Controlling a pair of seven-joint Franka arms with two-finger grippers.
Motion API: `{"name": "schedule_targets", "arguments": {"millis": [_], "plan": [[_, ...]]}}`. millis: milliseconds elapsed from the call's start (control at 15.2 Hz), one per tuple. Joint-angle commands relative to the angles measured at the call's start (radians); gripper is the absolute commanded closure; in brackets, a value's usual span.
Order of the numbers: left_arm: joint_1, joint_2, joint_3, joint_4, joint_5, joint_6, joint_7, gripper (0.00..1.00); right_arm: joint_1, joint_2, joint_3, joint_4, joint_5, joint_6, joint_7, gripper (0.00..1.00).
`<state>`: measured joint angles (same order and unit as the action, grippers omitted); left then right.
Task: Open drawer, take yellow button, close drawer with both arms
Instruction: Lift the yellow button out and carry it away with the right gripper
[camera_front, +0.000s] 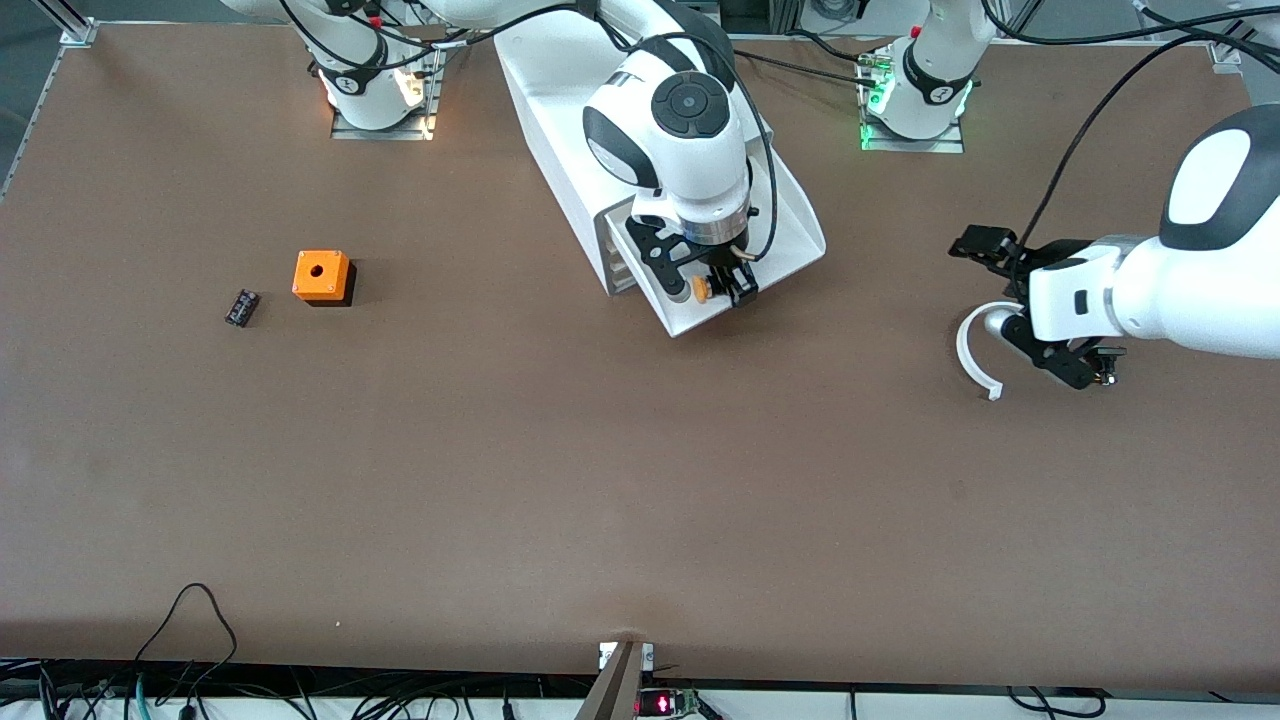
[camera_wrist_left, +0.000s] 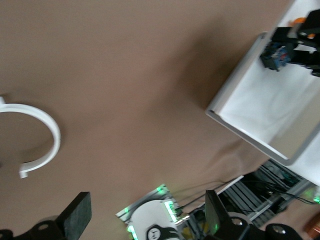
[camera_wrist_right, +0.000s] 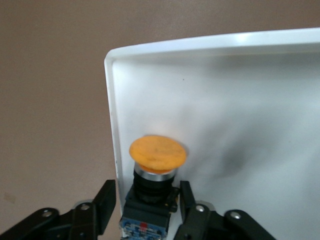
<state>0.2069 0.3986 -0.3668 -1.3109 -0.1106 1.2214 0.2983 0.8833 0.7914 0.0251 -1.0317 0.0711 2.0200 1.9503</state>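
A robotics laboratory: two white Franka arms, the right arm (camera_front: 670, 110) and the left arm (camera_front: 1200, 270), stand bolted on metal base plates along one edge of a wide brown bench (camera_front: 600, 480) — status lights glowing green at the left arm's base (camera_front: 925, 95). Bundled black cables (camera_front: 200, 690) trail along the bench's edge nearest the front camera, and aluminium framing (camera_front: 60, 20) shows at a corner — test-rig fittings, not domestic furniture.

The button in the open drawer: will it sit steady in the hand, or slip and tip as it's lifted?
Probably steady: the button has a blocky body, and the right hand's fingers sit on either side of it. It looks small and light. Its wide round cap makes it somewhat top-heavy, so it might tip or roll if released in the drawer.
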Motion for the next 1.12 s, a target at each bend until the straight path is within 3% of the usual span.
{"name": "schedule_targets", "arguments": {"millis": [0,263,461,789,1053], "plan": [[-0.006,0.006,-0.001,0.067,0.072,0.009,-0.008,0.0,0.009,0.012,-0.008,0.036,0.015,-0.015,0.013,1.0],[-0.024,0.006,-0.012,0.105,0.258,0.045,-0.007,0.0,0.009,0.003,-0.01,0.042,0.016,-0.049,0.012,1.0],[-0.012,0.028,-0.006,0.108,0.262,0.206,-0.007,0.0,-0.006,-0.011,-0.01,0.093,0.016,-0.096,-0.014,1.0],[-0.006,0.02,-0.001,0.09,0.267,0.213,-0.109,0.0,-0.072,-0.058,-0.01,0.128,0.018,-0.2,-0.222,1.0],[0.0,0.011,0.002,0.073,0.269,0.208,-0.149,0.0,-0.191,-0.113,-0.01,0.128,0.084,-0.274,-0.468,1.0]]}}
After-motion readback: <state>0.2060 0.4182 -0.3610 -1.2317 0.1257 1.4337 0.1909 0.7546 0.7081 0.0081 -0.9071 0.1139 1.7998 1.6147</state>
